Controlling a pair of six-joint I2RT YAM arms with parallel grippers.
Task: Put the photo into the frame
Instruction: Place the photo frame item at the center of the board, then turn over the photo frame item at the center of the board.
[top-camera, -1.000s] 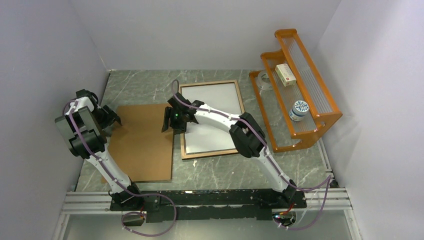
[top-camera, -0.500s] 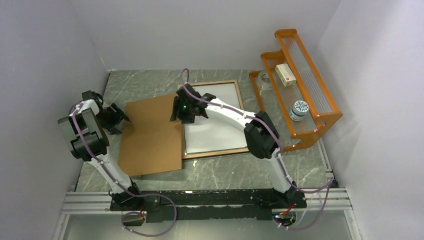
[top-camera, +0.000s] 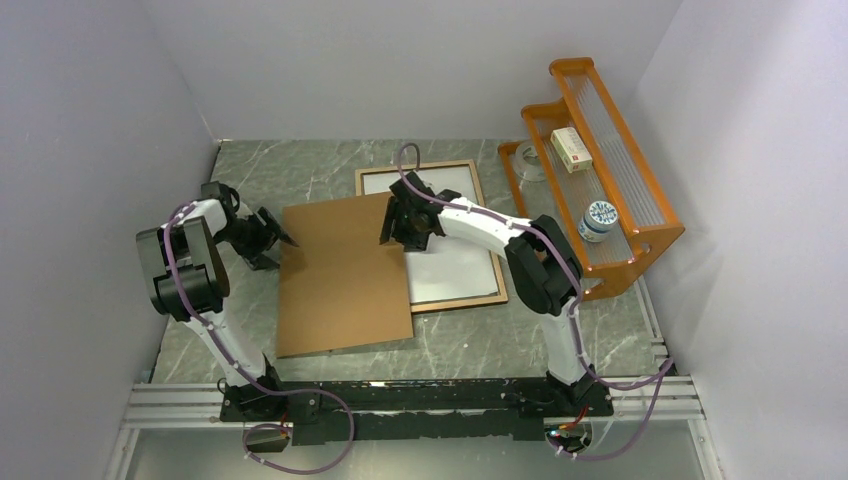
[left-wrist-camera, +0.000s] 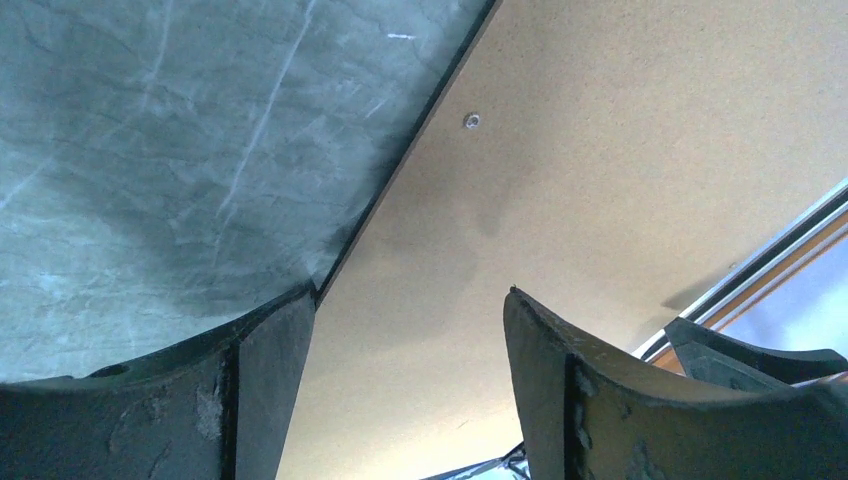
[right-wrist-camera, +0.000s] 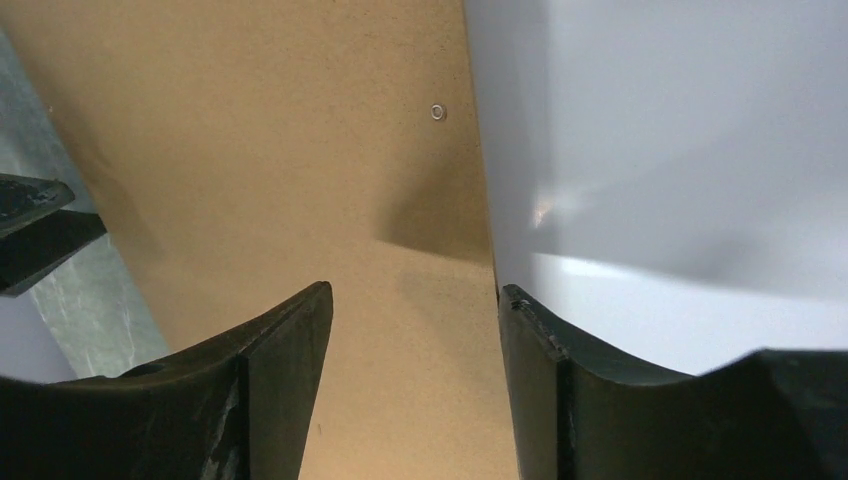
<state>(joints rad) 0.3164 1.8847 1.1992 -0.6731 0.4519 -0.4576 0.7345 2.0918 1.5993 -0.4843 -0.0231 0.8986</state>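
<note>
The grey-green marble table (top-camera: 300, 170) carries three things. A frame (top-camera: 460, 301) lies flat just past the centre toward 12 o'clock. A brown board (top-camera: 340, 270) sits at 9 o'clock, its right edge overlapping the frame's left side; a shadow under its far left edge suggests that edge is raised. An orange rack (top-camera: 630, 258) stands at 2 o'clock, beside the frame.

Frame (top-camera: 494, 250) lay flat on table (top-camera: 300, 170) w/ photo (top-camera: 455, 270) inside it. Backing board (top-camera: 340, 275) lay left of frame, its right part overlapping frame's left side & photo. Left gripper (top-camera: 275, 238) sat well left of frame, at board's far edge. Right gripper (top-camera: 400, 222) sat over frame's left side. Rack (top-camera: 645, 245) stood just right of frame, w/ box (top-camera: 571, 149) & jar (top-camera: 600, 220) on it.
</note>
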